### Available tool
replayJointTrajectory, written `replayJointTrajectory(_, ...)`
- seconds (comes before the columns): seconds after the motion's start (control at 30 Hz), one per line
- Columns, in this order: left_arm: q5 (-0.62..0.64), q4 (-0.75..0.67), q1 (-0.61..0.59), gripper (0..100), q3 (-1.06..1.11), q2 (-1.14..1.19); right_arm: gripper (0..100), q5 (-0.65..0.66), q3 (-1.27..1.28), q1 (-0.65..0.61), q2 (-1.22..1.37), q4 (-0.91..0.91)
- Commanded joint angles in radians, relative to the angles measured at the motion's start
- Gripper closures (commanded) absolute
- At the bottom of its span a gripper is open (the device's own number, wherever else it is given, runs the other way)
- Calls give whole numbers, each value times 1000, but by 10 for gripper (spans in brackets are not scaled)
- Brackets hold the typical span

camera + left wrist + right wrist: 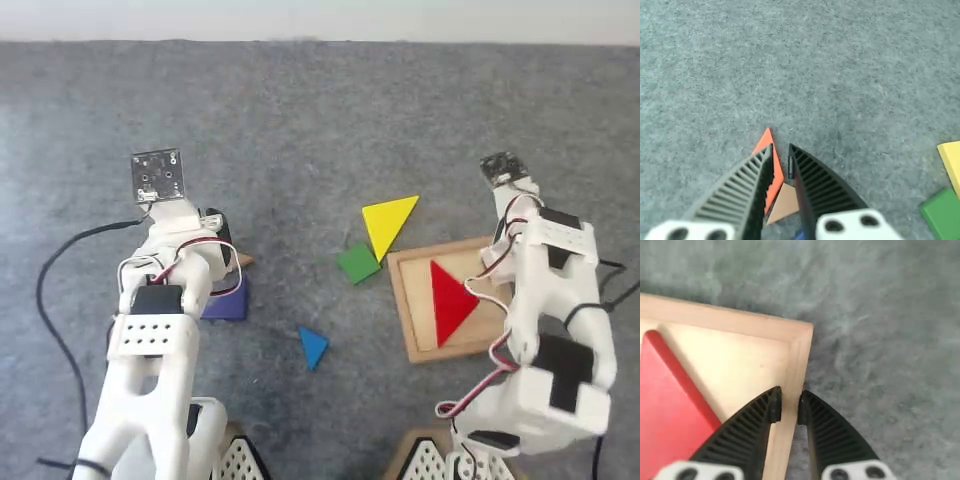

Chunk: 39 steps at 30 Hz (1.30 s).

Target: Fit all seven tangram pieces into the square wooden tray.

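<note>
1. Your left claw [780, 147] is raised over the grey worktop [300, 130]. It is above the orange triangle [767, 140], which lies on the worktop, not held.
2. The orange triangle's tip pokes out past the fingertips. A separate tan piece shows lower down in the gap.
3. The purple piece [226, 303] lies on the worktop just beside your left arm, partly under it. You can't tell its full shape.
4. Your right claw [788, 391] sits at the square wooden tray [405, 300], near one corner. One finger is inside the rim and one outside, closed narrow on the wall.
5. The tray lies flat on the worktop in front of your right arm.
6. The red triangle [450, 300] lies flat inside the tray with one point toward the right arm. It is large and bare wood shows around it.
7. The yellow triangle [388, 226] is on the worktop just beyond the tray's far left corner.
8. The green square [357, 264] touches or nearly touches the yellow triangle's near tip, just beside the tray's left rim.
9. The blue triangle [313, 347] is small and alone on the worktop between the two arms, apart from the tray.
</note>
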Motion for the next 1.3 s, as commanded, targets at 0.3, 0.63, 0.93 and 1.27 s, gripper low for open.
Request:
replayJointTrajectory(0.3, -9, -28, -2, 953, -10, 3, 947, -169, -11, -90, -13, 19)
replayJointTrajectory(0.63, -11, -28, 0, 953, -10, 3, 750, -313, -23, -174, -159, 62)
replayJointTrajectory(0.93, -11, -28, 0, 953, -8, 3, 748, -1108, -264, -394, -73, 58)
replayJointTrajectory(1.27, -12, -28, 0, 953, -4, 6, 746, -1427, -671, -542, 380, 58)
